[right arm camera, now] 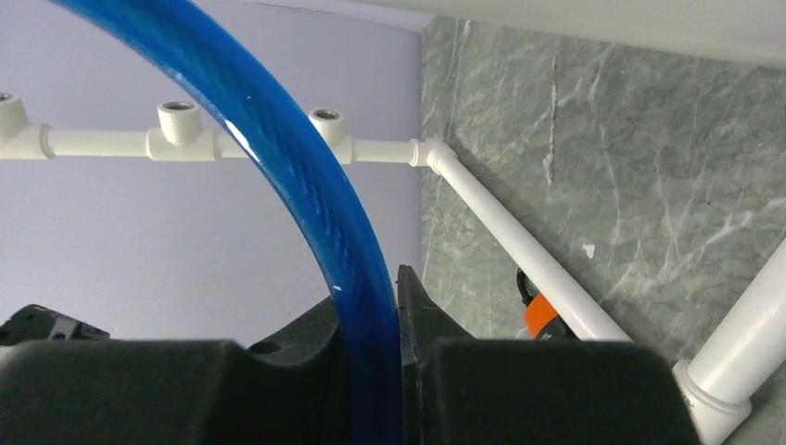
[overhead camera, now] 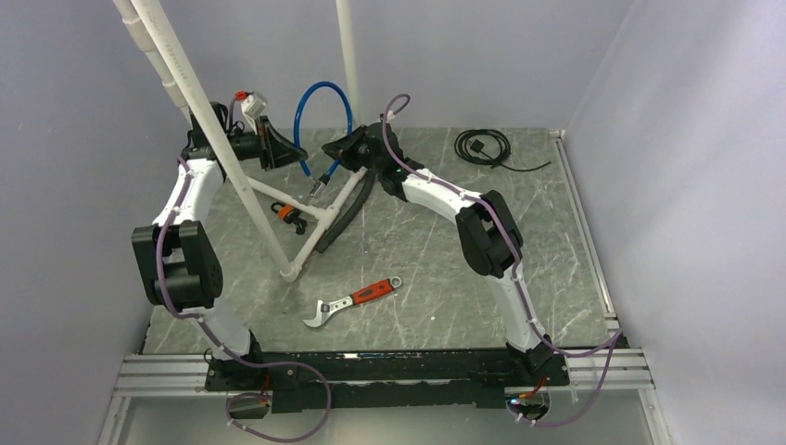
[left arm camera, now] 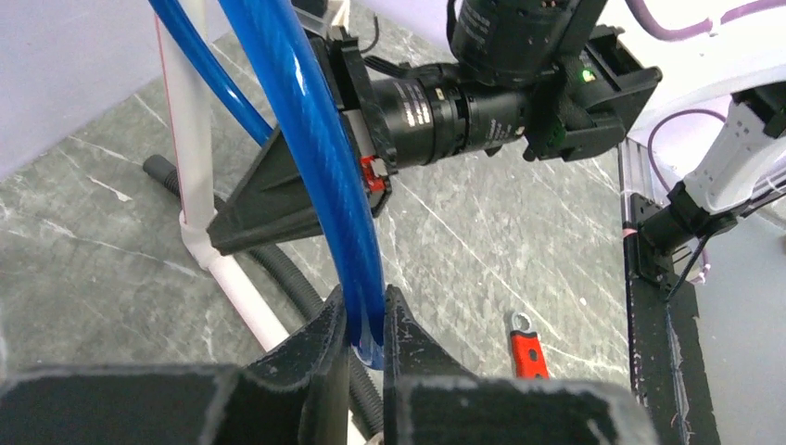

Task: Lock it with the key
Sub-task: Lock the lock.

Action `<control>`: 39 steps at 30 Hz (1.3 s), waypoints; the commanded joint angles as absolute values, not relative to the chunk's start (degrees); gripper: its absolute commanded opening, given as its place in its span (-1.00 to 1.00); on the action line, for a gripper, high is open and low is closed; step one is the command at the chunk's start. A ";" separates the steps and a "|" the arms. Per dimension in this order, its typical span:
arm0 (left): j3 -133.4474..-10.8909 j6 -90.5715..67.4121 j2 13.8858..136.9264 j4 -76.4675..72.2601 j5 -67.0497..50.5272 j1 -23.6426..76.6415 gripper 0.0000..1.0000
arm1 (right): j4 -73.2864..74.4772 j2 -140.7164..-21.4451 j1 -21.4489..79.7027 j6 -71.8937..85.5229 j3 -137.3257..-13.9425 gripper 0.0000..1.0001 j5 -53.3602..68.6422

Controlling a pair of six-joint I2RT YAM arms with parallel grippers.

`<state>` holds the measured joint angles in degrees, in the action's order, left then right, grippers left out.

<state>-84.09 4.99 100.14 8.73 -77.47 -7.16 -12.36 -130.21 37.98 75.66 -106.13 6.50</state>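
Note:
The lock is a blue cable [overhead camera: 304, 104] looped above the back of the table, beside a white pipe frame [overhead camera: 278, 195]. My left gripper [overhead camera: 272, 146] is shut on the loop's left side; in its wrist view the blue cable [left arm camera: 306, 139] runs down between the fingers [left arm camera: 364, 320]. Facing it from the right, my right gripper [overhead camera: 335, 148] is shut on the loop's other side, where the blue cable [right arm camera: 278, 139] fills the gap between the jaws [right arm camera: 373, 306]. A small orange and black piece [overhead camera: 289, 213] lies by the pipe. No key is recognisable in any view.
A red-handled wrench [overhead camera: 357, 298] lies on the grey table toward the front. A black corrugated hose [overhead camera: 348, 218] curves along the white pipe frame. A coiled black wire [overhead camera: 482, 146] sits at the back right. Tall white pipes [overhead camera: 199, 102] rise on the left.

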 commanded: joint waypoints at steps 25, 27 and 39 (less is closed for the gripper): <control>-79.21 61.55 93.76 44.60 -86.43 -7.88 -0.92 | -17.00 -129.25 39.64 87.04 -108.70 -1.00 12.31; -76.26 53.98 91.93 36.59 -86.50 -7.95 -0.96 | -18.01 -128.96 39.56 87.21 -108.23 -1.00 12.75; -60.52 9.69 88.40 -12.18 -74.35 -8.12 -0.67 | -21.13 -128.04 39.31 86.65 -108.82 -1.00 14.04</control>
